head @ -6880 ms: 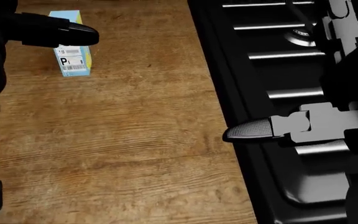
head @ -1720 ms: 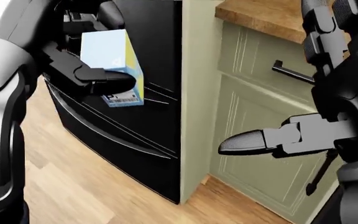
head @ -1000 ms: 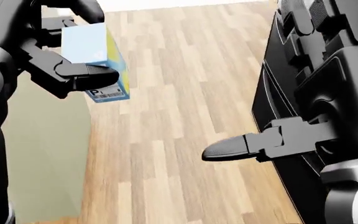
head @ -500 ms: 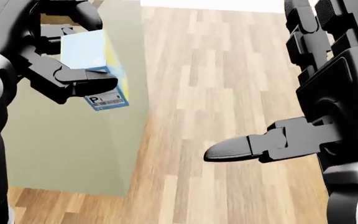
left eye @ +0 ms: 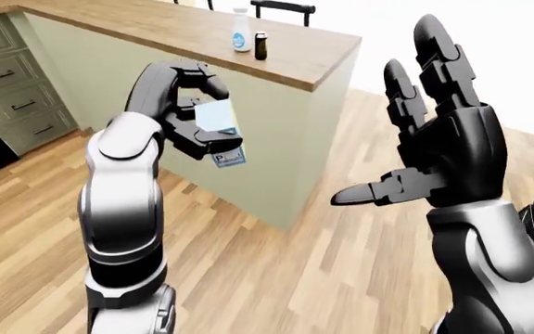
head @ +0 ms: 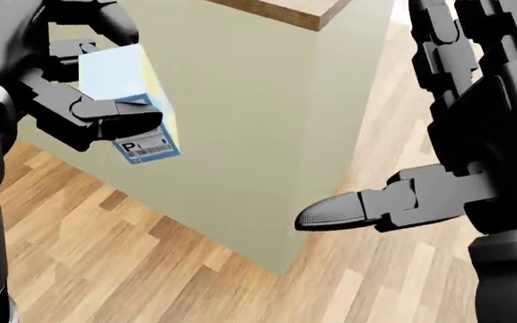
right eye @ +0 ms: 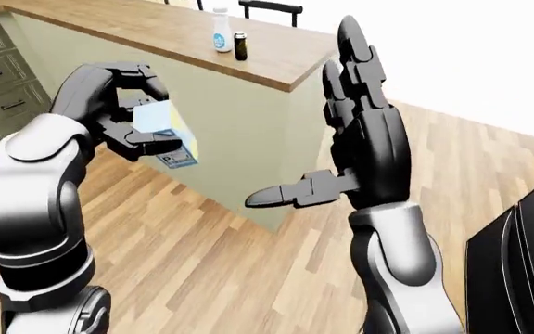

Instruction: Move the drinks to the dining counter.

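My left hand (head: 106,101) is shut on a light-blue drink carton (head: 128,87) with a yellow side and a barcode label, held up at the left of the head view; it also shows in the left-eye view (left eye: 219,132). My right hand (head: 438,155) is open and empty, fingers spread upward, thumb pointing left. The dining counter (left eye: 276,49) has a wooden top on pale green walls, and its corner stands just beyond the carton. A white bottle (left eye: 240,35) and a small dark bottle (left eye: 260,46) stand on its top.
Green drawer cabinets (left eye: 12,104) line the left edge of the left-eye view. A black appliance (right eye: 527,271) is at the right-eye view's lower right. Light wooden floor (left eye: 276,278) lies around the counter. Dark chair backs (left eye: 281,8) show beyond the counter.
The whole picture has shifted as I turned from the stove and fridge toward the dining counter, whose corner now fills the head view. The carton stays in my left hand.
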Robot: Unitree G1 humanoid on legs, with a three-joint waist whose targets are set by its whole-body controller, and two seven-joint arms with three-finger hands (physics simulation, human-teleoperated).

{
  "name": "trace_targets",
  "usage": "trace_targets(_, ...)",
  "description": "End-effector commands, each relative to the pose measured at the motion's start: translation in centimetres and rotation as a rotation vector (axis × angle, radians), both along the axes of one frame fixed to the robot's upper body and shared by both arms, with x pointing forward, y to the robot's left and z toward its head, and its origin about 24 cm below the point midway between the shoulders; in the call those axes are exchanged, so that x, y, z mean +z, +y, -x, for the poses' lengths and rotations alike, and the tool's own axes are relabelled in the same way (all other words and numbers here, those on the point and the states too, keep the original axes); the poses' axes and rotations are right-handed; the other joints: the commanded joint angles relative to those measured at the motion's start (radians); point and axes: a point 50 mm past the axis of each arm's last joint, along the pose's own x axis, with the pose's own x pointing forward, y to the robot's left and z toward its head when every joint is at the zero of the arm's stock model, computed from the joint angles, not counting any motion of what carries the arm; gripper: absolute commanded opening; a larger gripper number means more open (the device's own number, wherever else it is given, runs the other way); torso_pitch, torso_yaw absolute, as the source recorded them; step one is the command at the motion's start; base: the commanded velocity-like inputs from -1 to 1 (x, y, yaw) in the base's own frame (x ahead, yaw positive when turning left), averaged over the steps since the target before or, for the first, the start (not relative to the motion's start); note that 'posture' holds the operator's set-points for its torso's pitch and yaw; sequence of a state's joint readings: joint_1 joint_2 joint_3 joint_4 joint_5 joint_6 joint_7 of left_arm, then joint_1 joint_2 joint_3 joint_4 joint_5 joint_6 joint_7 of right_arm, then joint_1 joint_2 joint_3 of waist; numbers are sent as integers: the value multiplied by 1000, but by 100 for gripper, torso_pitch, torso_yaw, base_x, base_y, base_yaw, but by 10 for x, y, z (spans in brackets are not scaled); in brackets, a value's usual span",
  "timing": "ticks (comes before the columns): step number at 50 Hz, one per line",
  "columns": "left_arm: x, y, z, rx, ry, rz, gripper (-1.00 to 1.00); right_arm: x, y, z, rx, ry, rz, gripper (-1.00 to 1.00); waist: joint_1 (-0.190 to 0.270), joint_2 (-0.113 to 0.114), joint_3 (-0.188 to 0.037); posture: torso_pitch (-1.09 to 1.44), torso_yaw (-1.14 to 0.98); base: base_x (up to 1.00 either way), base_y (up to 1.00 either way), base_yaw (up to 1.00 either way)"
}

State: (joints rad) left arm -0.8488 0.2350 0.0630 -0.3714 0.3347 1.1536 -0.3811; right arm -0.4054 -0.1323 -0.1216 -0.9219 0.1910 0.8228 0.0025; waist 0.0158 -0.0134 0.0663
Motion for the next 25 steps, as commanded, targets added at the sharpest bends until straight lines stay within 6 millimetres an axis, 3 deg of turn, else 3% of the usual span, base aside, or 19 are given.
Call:
trace_targets(1,27,-12,9,-76,-140,-16,-100,11,-3,6,-24,-81,-9,100,-6,16,-33,0,0,27,-5,0)
trace_targets(4,28,-13,9,-77,-141,-17,-100,11,-4,7,-25,-84,-9,100,1,3,-11,0,0,43,-9,0)
trace_targets(8,29,-12,10,-75,-144,-15,-100,12,-3,7,-21,-87,-7,100,15,-27,-18,0,0,54,-10,0)
trace_targets(10,27,-12,10,-74,-143,-13,-100,12,-2,8,-20,-86,-2,100,18,-68,-31,0,0,56,-9,0)
trace_targets(11,27,-11,9,-73,-142,-12,-100,12,-2,8,-20,-87,-2,100,15,-108,-46,0,0,55,-10,0)
trace_targets(12,26,-12,9,-74,-142,-13,-100,13,-2,8,-20,-88,-3,100,11,-55,-14,0,0,56,-10,0)
trace_targets(13,27,-12,9,-75,-143,-13,-100,13,-2,8,-20,-89,-3,100,18,-69,-17,0,0,55,-9,0)
trace_targets(14,27,-11,9,-75,-143,-11,-100,13,-2,8,-21,-89,-4,100,11,-66,-26,0,0,56,-9,0)
trace_targets(19,30,-11,10,-71,-148,-15,-100,15,-3,8,-24,-93,-3,100,-4,-24,-28,0,0,56,-10,0)
trace_targets(21,33,-12,12,-73,-154,-17,-100,16,-3,8,-25,-95,-3,100,-14,-3,-36,0,0,55,-10,0)
trace_targets(23,36,-12,12,-76,-157,-21,-100,16,-4,7,-26,-96,-3,100,-19,33,-46,0,0,56,-10,0)
trace_targets(24,41,-12,13,-75,-163,-20,-100,19,-4,8,-26,-98,-3,100,-18,49,-39,0,0,56,-9,0)
trace_targets(25,44,-12,14,-75,-168,-21,-100,20,-4,8,-26,-101,-3,100,-10,29,-32,0,0,55,-5,0)
